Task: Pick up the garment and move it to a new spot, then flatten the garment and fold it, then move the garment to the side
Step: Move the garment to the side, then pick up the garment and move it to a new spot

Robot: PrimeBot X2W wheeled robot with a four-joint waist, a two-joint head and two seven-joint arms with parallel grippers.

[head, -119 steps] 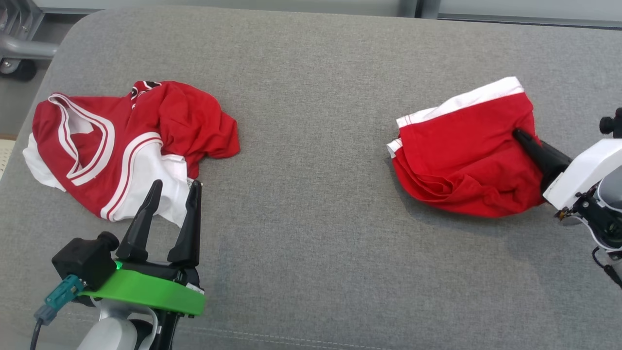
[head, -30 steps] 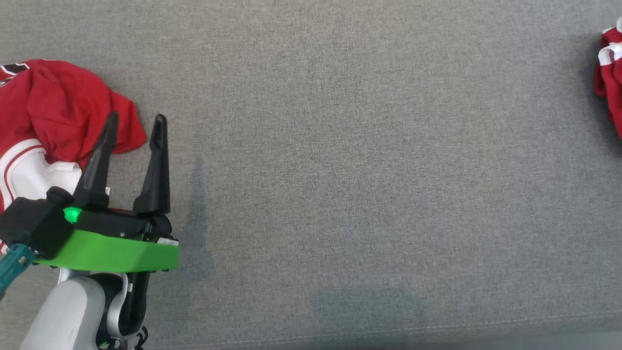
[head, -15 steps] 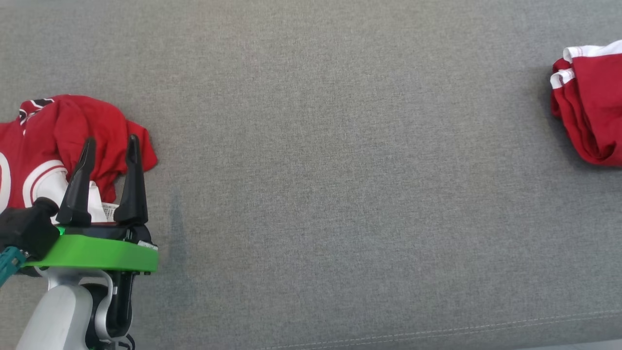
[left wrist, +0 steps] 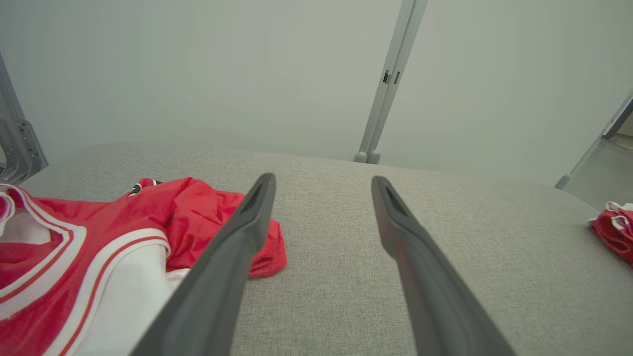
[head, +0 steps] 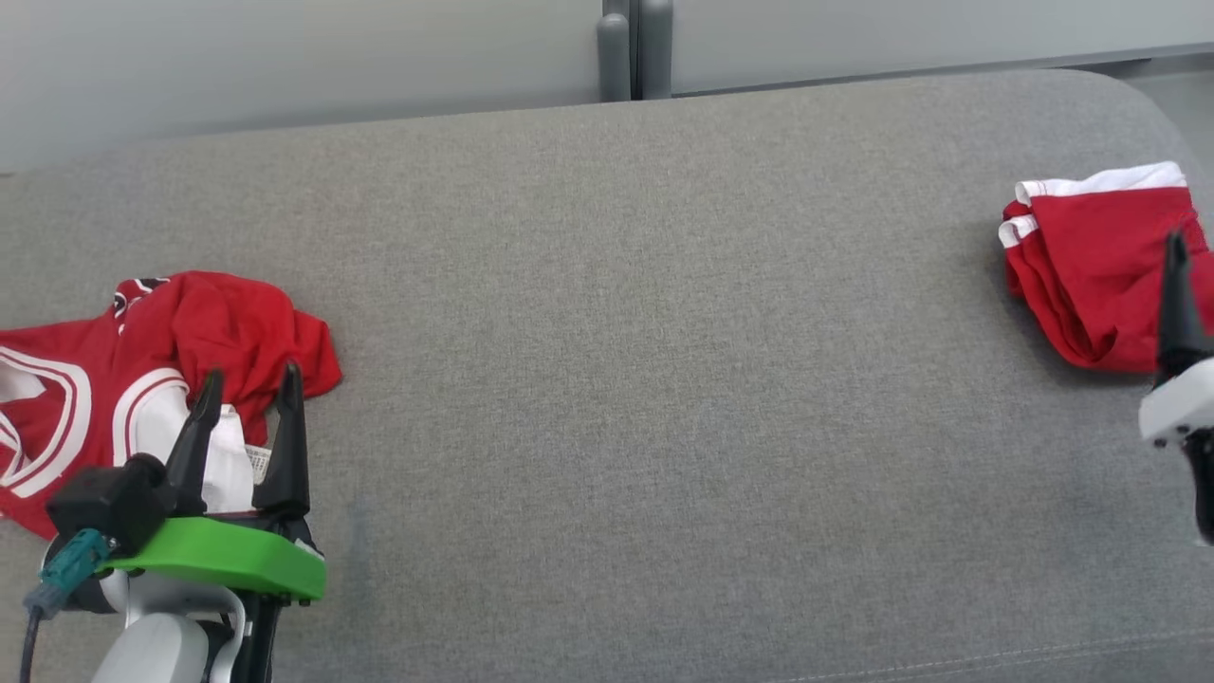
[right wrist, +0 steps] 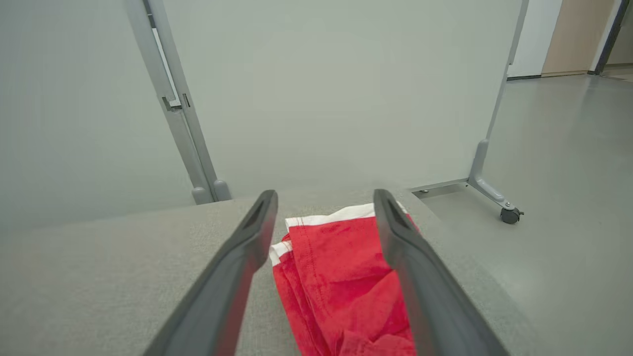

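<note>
We see 2 garments on the gray padded bench (head: 664, 332), well apart. A crumpled red and white jersey (head: 218, 323) lies at its left end. The folded red garment (head: 1091, 275), white band at its far edge, lies near the right end. Our left gripper (head: 249, 372) is spread wide and holds nothing, its fingers over the jersey's near edge. Our right gripper (right wrist: 325, 194) is equally wide and empty, pointing at the folded garment. It does not touch it.

Bare grey cushion (head: 664, 379) lies open between the crumpled jersey (head: 228, 332), left, and folded shorts (head: 1091, 266), right.
</note>
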